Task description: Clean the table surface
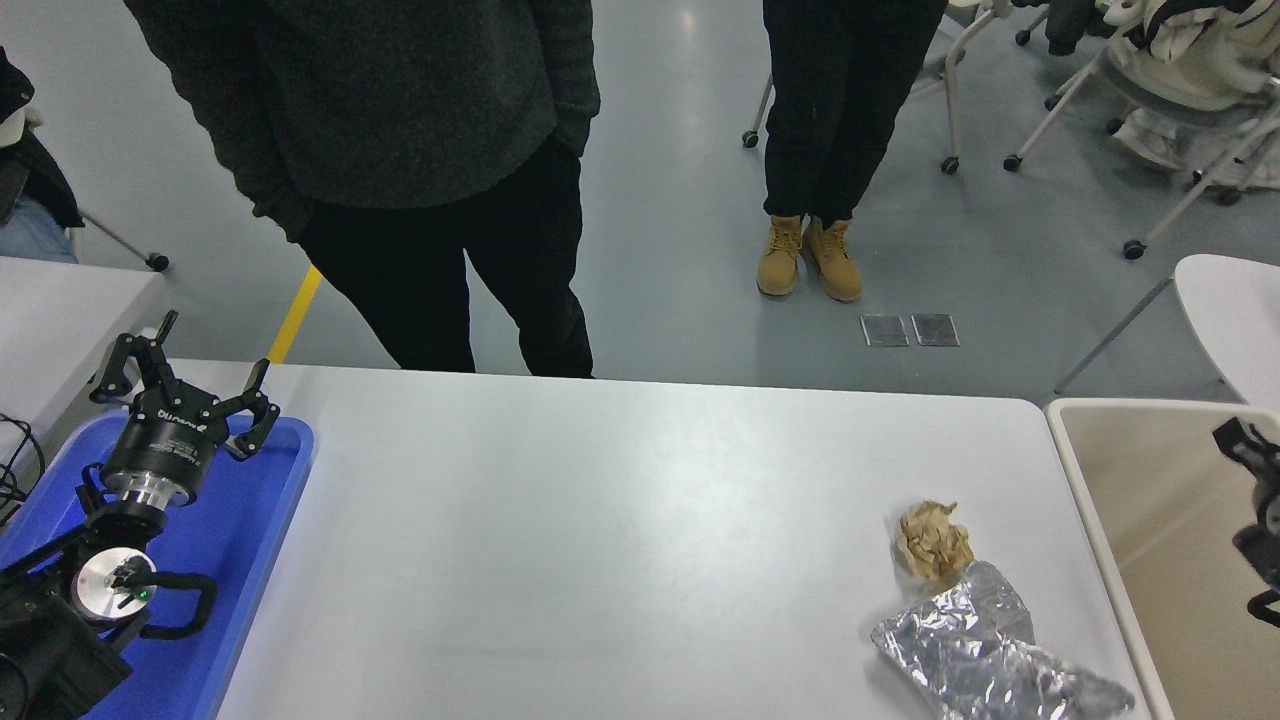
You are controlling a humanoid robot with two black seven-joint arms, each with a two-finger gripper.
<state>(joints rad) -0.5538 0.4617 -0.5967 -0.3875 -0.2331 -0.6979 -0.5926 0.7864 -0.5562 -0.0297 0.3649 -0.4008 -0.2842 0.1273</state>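
The right end effector (1252, 470) sits at the far right edge of view, above the beige bin (1150, 540), and only a sliver of it shows, so whether its fingers are apart or together cannot be told. To its left stretches the counter (600, 540), the wide white tabletop filling the middle of the view. On the counter, left of and a little nearer than that end effector, lies a crumpled brown paper ball (932, 541), touching a rumpled sheet of silver foil (985, 650) just nearer still. Over on the far side from the right end effector, the left end effector (185, 385) is parked above the blue tray (250, 520), its fingers spread apart and gripping nothing. Two people stand beyond the counter's far edge.
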